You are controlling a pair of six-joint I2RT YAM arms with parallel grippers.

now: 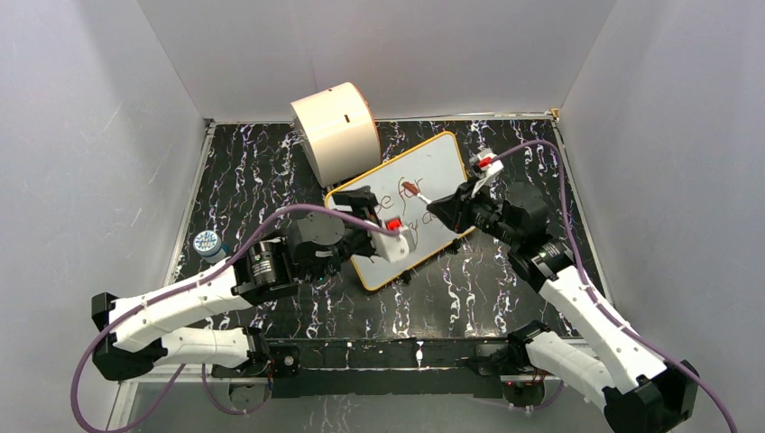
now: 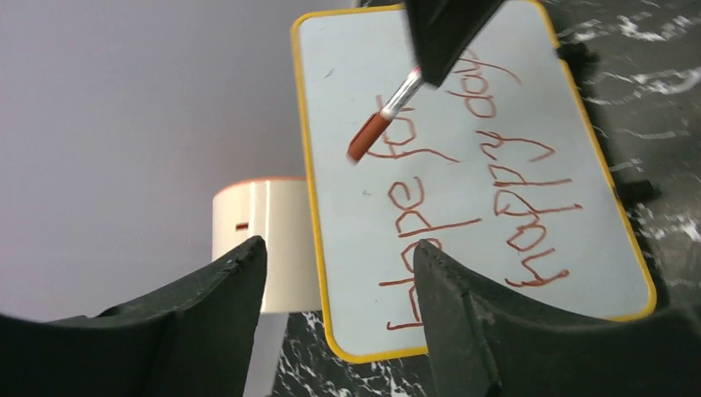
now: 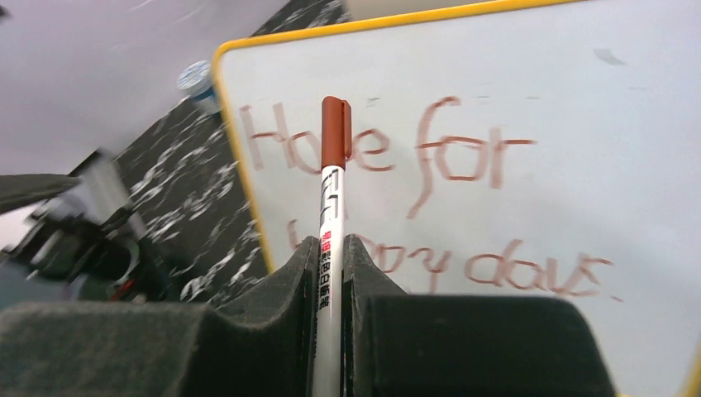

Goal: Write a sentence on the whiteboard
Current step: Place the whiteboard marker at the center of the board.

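Mid-tabletop (image 1: pixel 271 162), near drum (image 1: pixel 338 131): whiteboard (image 1: pixel 442 162), sentence (image 3: pixel 438 147) looks complete. Right hand (image 3: pixel 331 248) clamped on capped marker (image 3: pixel 333 149); left hand (image 2: pixel 339 244) apart. I'd back both away without smearing ink.

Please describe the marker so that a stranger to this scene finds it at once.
Find the yellow-rimmed whiteboard on the black marbled table. Over its writing, the right arm's jaws pinch a slim white marker; only it has a red-brown end.

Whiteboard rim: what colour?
Yellow-orange; the whiteboard rim shows best in the left wrist view.
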